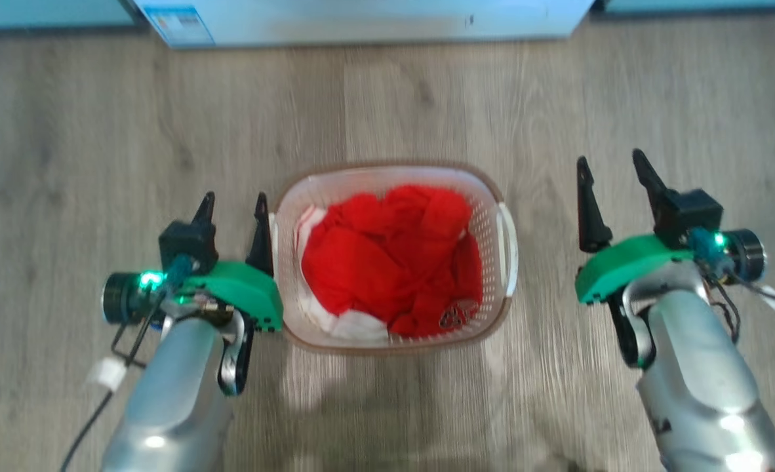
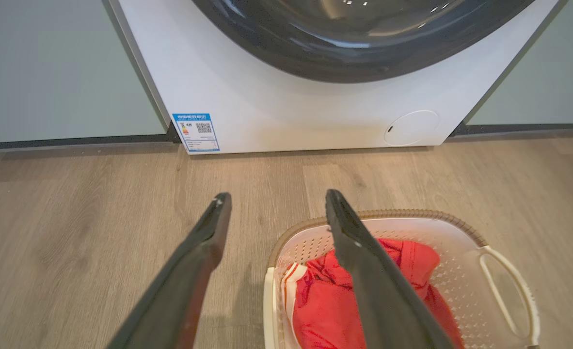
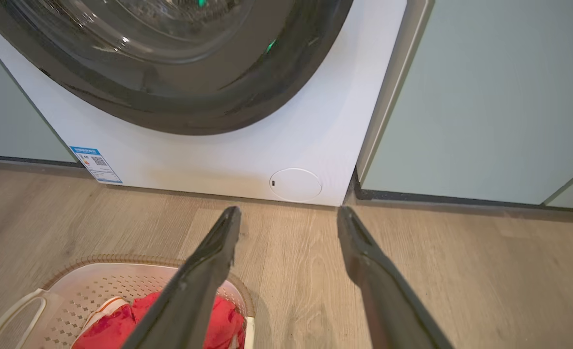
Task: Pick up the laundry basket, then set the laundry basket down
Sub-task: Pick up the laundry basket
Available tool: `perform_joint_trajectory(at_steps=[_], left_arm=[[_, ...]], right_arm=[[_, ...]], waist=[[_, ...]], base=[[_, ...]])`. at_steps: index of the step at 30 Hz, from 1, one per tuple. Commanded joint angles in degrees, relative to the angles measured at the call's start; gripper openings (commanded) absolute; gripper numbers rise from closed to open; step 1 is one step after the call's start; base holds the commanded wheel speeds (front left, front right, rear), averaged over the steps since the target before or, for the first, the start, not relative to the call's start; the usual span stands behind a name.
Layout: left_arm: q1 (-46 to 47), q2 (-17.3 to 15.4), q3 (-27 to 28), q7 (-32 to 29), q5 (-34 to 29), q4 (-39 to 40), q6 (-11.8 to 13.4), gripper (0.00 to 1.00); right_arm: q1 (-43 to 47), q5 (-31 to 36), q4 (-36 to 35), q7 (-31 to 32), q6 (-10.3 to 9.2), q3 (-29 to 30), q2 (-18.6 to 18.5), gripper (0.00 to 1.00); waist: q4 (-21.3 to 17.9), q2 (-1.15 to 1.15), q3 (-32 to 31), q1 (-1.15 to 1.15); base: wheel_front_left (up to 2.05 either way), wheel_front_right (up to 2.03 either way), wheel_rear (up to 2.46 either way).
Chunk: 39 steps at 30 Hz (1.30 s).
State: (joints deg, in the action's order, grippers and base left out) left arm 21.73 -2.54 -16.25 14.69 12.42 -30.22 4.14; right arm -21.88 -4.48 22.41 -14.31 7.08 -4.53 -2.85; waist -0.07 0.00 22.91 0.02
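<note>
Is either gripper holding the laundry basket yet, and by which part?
Nothing is held. The left gripper and right gripper are both open and empty, flanking the laundry basket, which rests on the floor.

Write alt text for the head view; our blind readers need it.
A white perforated plastic laundry basket with a brown rim, holding red cloth, sits on a grey wood-look floor between two open claws. The left claw is close beside its left side; the right claw stands farther off.
</note>
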Motion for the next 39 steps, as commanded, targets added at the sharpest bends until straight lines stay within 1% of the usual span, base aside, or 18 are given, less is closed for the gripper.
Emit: perform_joint_trajectory(at_steps=[1, 5, 9, 12, 15, 19, 22, 27, 32, 39], left_arm=[[3.5, -0.3, 1.2, 0.3, -0.3, -3.0, -0.7, 1.0], [8.3, -0.3, 0.1, 0.3, -0.1, -12.5, -2.4, 1.0], [12.7, -0.3, -0.7, 0.3, 1.8, -18.8, -3.5, 1.0], [15.5, -0.3, -1.8, 0.3, 2.8, -23.9, -4.4, 1.0], [17.8, -0.3, -1.4, 0.3, 6.3, -28.8, -6.0, 1.0], [21.4, -0.3, -3.4, 0.3, 7.1, -34.8, -7.0, 1.0], [23.7, -0.3, -5.4, 0.3, 7.5, -38.4, -7.8, 1.0], [26.4, -0.3, -6.9, -1.8, 9.2, -41.4, -8.7, 1.0], [28.4, -0.3, -7.9, -5.6, 10.9, -42.7, -9.3, 1.0], [31.0, -0.3, -10.7, -9.6, 11.6, -43.2, -10.4, 1.0]], right_arm=[[-2.6, -1.7, 2.3, -0.7, 0.41, -2.0, 0.0, 1.0], [-6.8, -3.3, 10.5, -0.7, 0.41, -3.9, 0.0, 1.0], [-11.2, -5.9, 18.1, -0.7, 0.41, -7.6, 0.0, 1.0], [-14.2, -8.9, 23.3, -0.7, 0.41, -10.8, 0.0, 1.0], [-17.2, -12.0, 28.8, -0.6, 0.41, -13.5, 0.0, 1.0], [-20.7, -16.3, 34.5, 0.2, 0.41, -16.5, 0.0, 1.0], [-22.5, -19.5, 36.9, 1.3, 0.41, -19.4, 0.0, 1.0], [-24.9, -23.6, 39.2, 3.3, 0.41, -23.6, 0.0, 1.0], [-26.6, -28.9, 39.8, 7.0, 0.41, -27.0, 0.0, 1.0], [-30.3, -32.6, 41.6, 10.4, 0.41, -30.8, -0.1, 1.0]], waist=[[-0.7, 0.0, 5.4, -0.02], [-0.8, 0.0, 9.1, -0.02], [-0.8, 0.0, 12.5, -0.02], [-0.9, 0.0, 14.5, -0.02], [-1.2, 0.0, 16.2, -0.02], [-1.1, 0.0, 18.2, -0.02], [-1.1, 0.0, 19.4, -0.02], [-1.4, 0.0, 21.3, -0.02], [-1.3, 0.0, 23.2, -0.02], [-0.7, 0.0, 26.0, -0.02]], base=[[0.0, 0.0, 0.0], [0.0, 0.0, 0.0], [0.0, 0.0, 0.0], [0.0, 0.0, 0.0], [0.0, 0.0, 0.0], [0.0, 0.0, 0.0], [0.0, 0.0, 0.0], [0.0, 0.0, 0.0], [0.0, 0.0, 0.0], [0.0, 0.0, 0.0]])
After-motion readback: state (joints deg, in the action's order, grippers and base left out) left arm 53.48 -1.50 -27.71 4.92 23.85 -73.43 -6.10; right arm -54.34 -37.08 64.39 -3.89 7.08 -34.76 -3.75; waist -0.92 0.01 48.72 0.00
